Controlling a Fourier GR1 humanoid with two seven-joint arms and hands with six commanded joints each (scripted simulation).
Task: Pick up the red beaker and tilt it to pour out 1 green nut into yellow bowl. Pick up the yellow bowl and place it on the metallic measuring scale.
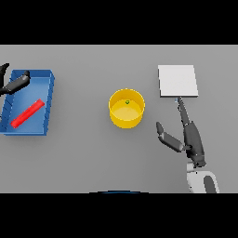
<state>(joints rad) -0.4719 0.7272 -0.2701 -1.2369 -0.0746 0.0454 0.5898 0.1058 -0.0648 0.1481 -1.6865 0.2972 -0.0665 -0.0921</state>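
Head view of grey table (pixel 83 153); places given rel. to the yellow bowl (pixel 116 117), which stands upright at approx. table centre. Bowl contents: one small green nut (pixel 127 102) lying on the inner floor near the far rim; otherwise nothing visible inside.

Left of the bowl, well apart: blue tray (pixel 50 100), rectangular w/ raised walls. Tray contents: the red beaker (pixel 28 113), lying on its side, set diagonally across the tray floor, low end toward the near-left corner, high end toward the tray's middle. Cannot tell if anything remains in the beaker. It is not held by either hand.

Right of the bowl and slightly farther back: metallic measuring scale (pixel 178 81), a flat pale square plate, nothing on it. Bowl & scale are apart, not touching.

Left hand (pixel 14 84): at the tray's far-left corner, over the tray rim, far left of the bowl. Fingers look straight/relaxed, holding nothing; apart from the beaker.

Right hand (pixel 190 135): right of the bowl & nearer the viewer, below the scale's near edge. Fingers extended straight toward the scale, tips just at its near edge; thumb spread out toward the bowl side. Hand open wide, nothing in its grasp; not touching the bowl. White-grey forearm enters from the lower right.
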